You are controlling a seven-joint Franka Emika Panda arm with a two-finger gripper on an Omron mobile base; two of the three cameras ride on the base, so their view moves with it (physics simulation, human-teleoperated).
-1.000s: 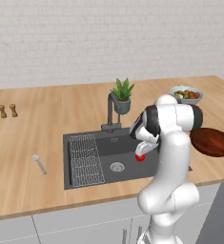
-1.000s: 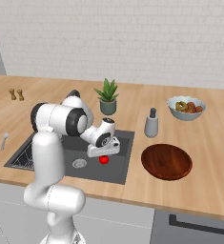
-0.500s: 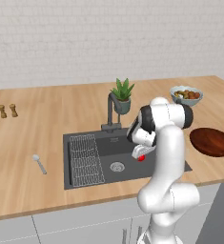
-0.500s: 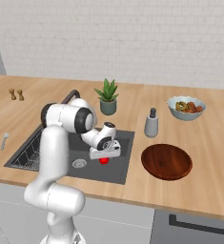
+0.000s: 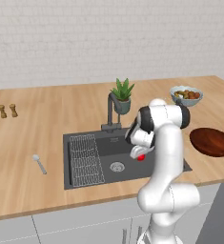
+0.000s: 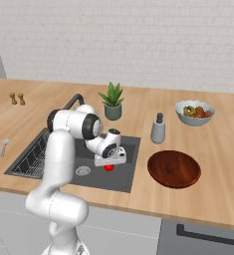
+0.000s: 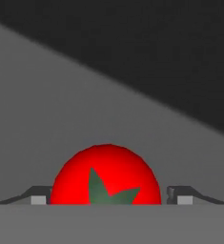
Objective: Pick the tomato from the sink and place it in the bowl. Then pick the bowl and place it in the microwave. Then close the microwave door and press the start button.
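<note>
Reading left to right across the counter (image 5: 46, 119), you find two small brown shakers (image 5: 7, 111) at the far left, then a spoon (image 5: 39, 163) lying on the wood just left of the sink (image 5: 80, 181). Within the sink, a wire grid rack (image 5: 86, 159) fills the left part and a round drain (image 5: 117, 167) sits near the middle; the faucet (image 5: 111, 110) rises at the far edge, with a potted plant (image 5: 123, 95) just beside it.

Your gripper (image 6: 110, 162) reaches down into the right part of the sink, directly over the tomato (image 6: 108, 168), which rests on the basin floor. In the hand view the tomato (image 7: 106, 175) sits between the two fingertips (image 7: 185, 196), which stand on either side of it with narrow gaps showing; the jaws are spread wide around it, and you cannot tell whether either pad touches it.

Right of the sink, a grey dispenser bottle (image 6: 158, 128) stands upright on the wood. Nearer and further right lies the bowl (image 6: 174, 169), reddish-brown and empty, well apart from the tomato. At the far right is a pale bowl (image 6: 194, 112) of mixed food.
</note>
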